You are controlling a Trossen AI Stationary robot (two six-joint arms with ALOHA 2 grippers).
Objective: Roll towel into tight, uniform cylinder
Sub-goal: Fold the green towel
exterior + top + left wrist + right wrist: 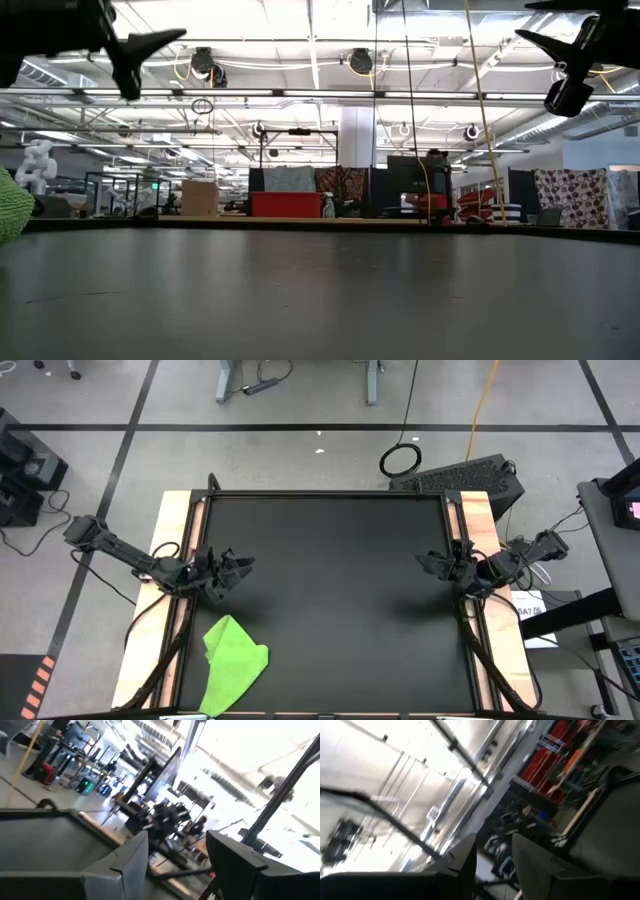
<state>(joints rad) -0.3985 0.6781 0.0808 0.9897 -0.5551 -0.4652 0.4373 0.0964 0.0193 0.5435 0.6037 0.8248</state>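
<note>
Nothing is rolled yet: the towel (234, 664) lies crumpled and loosely folded on the black table (330, 590), just below the left gripper (243, 566), which hovers empty, jaws parted. Far across, the right gripper (424, 560) waits, also parted and empty.

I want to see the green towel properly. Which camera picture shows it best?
The high view is best: it looks straight down and shows the whole towel, lying crumpled near the table's front-left edge, below the left hand. The low view catches only a sliver of it at the picture's left edge. Neither wrist view shows the towel at all.
</note>
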